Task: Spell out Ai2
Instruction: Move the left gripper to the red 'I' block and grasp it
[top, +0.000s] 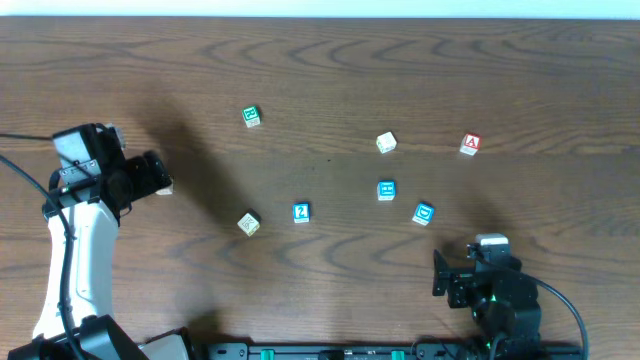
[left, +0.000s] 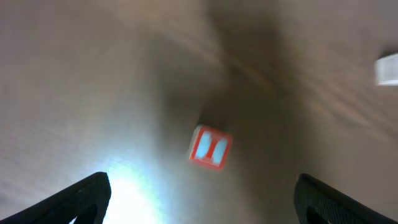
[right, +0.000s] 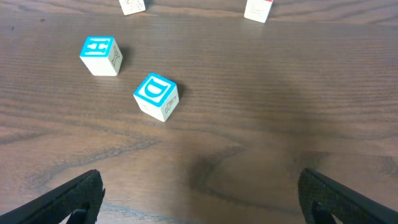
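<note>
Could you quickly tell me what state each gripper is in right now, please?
Left gripper: open, holding nothing; the red block sits below it, not gripped.
Right gripper: open, holding nothing.

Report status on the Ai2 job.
Left gripper open above red block. Right gripper open, empty. A block and 2 block apart, unplaced. Nothing crowding red block.
</note>
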